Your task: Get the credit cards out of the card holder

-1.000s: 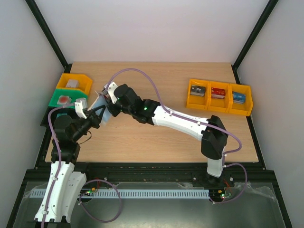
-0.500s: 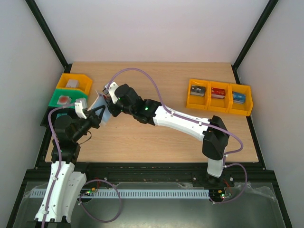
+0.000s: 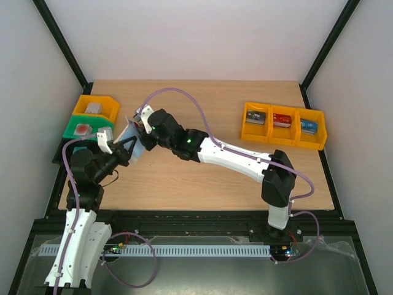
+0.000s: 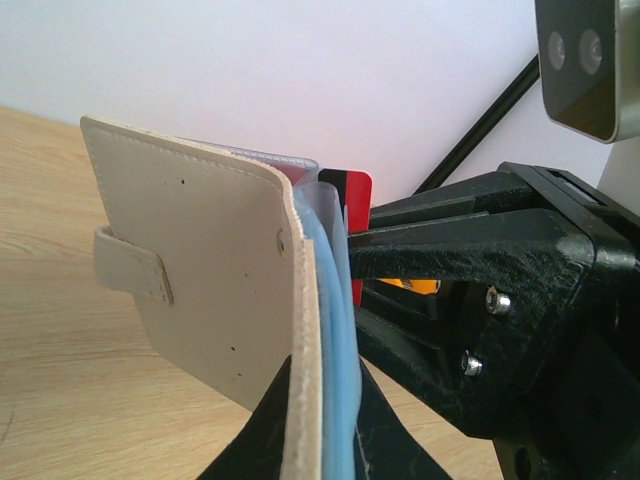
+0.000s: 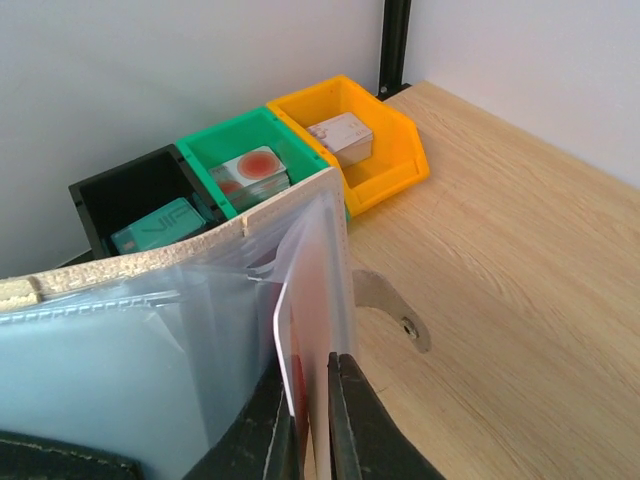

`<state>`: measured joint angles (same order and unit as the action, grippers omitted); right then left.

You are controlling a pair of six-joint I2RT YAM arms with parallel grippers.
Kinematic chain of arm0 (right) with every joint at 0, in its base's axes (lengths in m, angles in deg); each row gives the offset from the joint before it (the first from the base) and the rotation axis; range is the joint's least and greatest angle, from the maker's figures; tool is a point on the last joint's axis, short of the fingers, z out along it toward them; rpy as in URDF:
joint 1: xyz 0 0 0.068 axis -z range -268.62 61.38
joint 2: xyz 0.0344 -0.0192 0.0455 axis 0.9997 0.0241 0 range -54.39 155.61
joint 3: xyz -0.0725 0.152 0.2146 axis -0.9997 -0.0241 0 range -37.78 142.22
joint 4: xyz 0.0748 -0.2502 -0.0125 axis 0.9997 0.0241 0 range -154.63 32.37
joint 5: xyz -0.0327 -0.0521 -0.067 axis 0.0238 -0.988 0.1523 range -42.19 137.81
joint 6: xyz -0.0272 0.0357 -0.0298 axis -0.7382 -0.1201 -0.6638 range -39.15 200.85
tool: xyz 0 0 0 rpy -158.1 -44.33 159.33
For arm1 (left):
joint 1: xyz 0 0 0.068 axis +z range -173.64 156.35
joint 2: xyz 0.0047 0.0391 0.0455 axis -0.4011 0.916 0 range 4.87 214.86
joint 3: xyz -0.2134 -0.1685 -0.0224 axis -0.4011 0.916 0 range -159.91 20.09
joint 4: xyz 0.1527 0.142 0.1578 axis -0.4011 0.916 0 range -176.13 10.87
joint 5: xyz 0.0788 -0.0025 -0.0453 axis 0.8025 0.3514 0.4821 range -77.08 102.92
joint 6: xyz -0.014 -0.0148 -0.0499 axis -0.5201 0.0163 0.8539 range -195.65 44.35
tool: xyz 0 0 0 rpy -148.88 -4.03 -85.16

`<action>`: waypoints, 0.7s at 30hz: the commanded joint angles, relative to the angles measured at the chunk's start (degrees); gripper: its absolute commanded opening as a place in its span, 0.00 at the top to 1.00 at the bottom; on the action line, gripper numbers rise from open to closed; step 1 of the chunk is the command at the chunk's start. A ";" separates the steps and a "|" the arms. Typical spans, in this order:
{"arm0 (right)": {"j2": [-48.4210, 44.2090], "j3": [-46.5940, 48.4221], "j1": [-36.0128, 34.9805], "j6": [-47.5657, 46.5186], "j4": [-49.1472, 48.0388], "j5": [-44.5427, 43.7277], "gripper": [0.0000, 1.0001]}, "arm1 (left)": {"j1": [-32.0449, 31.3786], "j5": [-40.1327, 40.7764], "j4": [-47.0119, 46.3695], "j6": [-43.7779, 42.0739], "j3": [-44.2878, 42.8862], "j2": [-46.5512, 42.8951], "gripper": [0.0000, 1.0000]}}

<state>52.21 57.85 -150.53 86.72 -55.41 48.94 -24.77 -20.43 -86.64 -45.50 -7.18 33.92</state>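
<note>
L pincer clamps beige-grey stitched folding card holder, upright off counter. R pincer pinches thin red plastic card.

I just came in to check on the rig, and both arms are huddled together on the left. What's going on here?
The left gripper holds the beige card holder upright by its lower edge, partly open. The right gripper reaches in from the other side, its fingers pinched on a red credit card that sits in one of the holder's clear sleeves. The card pokes up a little past the sleeve's edge but has not yet been pulled out.
</note>
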 commanded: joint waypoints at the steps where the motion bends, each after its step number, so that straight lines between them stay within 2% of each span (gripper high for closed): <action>1: -0.35 1.63 -0.39 0.10 0.87 -2.28 0.92 | -0.10 -0.19 -1.01 0.26 0.28 -0.32 0.98; 6: -0.49 2.18 -0.49 -0.11 1.33 -2.53 0.85 | -0.11 0.55 -0.66 0.26 0.45 -0.26 0.98; 16: -0.82 1.92 -0.71 -0.77 0.85 -0.81 0.78 | -0.10 0.26 -0.77 0.57 0.37 -0.30 0.98; 21: -1.67 1.73 -0.97 -1.18 0.68 -1.21 0.71 | -0.10 0.47 -0.63 0.55 0.40 -0.26 0.98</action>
<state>52.21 58.11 -150.79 86.15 -54.85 47.80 -24.75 -19.99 -86.60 -45.21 -7.16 33.92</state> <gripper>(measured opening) 0.280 0.053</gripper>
